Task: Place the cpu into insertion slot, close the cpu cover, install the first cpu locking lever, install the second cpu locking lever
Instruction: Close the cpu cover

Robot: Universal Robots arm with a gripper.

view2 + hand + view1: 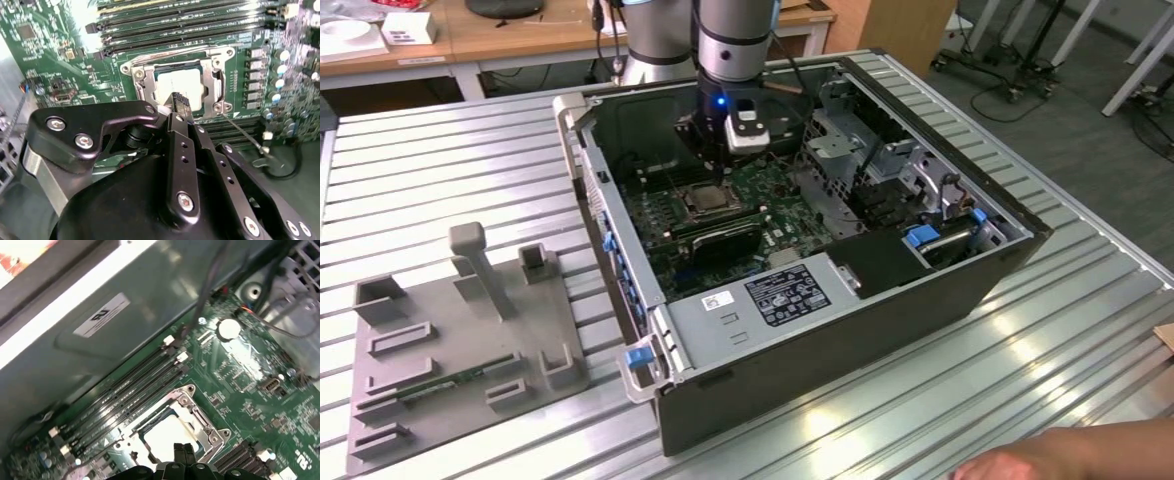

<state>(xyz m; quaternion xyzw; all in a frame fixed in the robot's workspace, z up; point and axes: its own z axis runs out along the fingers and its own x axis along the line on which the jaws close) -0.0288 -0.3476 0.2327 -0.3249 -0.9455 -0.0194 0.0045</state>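
Exterior view: an open computer case (pixel 854 330) lies on its side on the ribbed metal table (pixel 440 170) and takes up the middle of the frame. A grey fixture plate (pixel 454 350) sits in the lower left, and a person's hand (pixel 1067 460) shows at the lower right edge. The arm reaches down from the upper middle, and the end effector (pixel 707 168) hangs just above the insertion slot (pixel 683 203) on the green motherboard (pixel 767 190). In both wrist views the fingers (pixel 178 450) are pressed together with nothing seen between them, their tips just over the slot's rim. The cpu (pixel 175 85) lies flat in the slot. The cpu cover (pixel 172 54) lies down around it, framing its pale top. A thin metal lever (pixel 242 132) slants out from one corner of the slot, and long black memory slots (pixel 190 25) run beside it.
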